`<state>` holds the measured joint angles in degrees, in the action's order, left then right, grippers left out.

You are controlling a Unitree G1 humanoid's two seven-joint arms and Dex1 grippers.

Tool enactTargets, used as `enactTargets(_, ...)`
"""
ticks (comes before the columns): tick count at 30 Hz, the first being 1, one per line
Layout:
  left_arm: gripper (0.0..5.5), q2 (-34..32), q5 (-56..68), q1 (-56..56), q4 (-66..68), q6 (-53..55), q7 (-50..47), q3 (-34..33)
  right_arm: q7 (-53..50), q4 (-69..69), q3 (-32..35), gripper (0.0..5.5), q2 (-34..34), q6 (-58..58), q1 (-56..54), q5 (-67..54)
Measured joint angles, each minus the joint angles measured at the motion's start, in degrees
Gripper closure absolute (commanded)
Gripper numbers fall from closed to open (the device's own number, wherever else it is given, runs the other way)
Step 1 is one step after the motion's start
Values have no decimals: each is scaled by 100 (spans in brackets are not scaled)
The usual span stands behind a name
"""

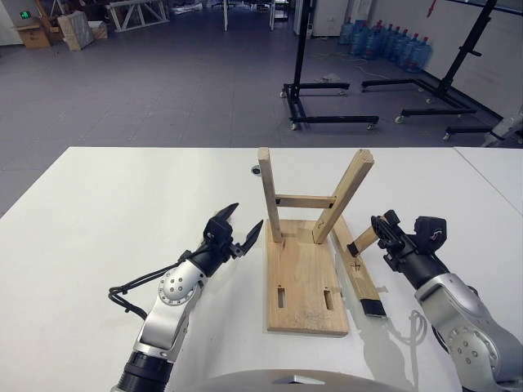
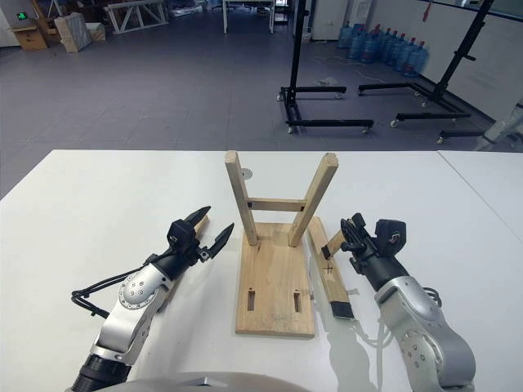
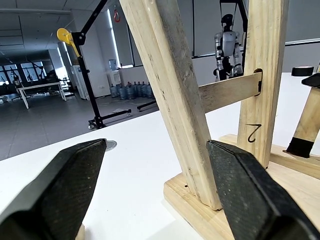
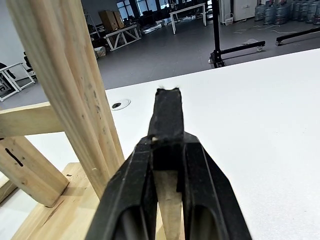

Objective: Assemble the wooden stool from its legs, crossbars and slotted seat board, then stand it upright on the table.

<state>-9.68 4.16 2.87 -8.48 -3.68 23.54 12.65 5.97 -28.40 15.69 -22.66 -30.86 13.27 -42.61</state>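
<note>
The seat board [image 1: 304,286] lies flat between the claws, with two pale legs [image 1: 270,196] upright in it. The left gripper [image 1: 245,219] gapes, and the right gripper [image 1: 378,231] clamps a crossbar.

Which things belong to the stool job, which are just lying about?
Job: pale wooden slotted seat board; two upright wooden legs; wooden crossbar between them; loose black-tipped wooden leg; black-tipped wooden piece in right hand.
Lying about: black wheeled stands; blue water bottles; cardboard boxes.
</note>
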Motion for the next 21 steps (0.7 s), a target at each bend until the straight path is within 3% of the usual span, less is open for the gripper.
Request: enactTargets(21, 185, -74, -97, -16, 76, -8, 10, 3, 105, -23, -149, 508, 256, 162, 150, 830)
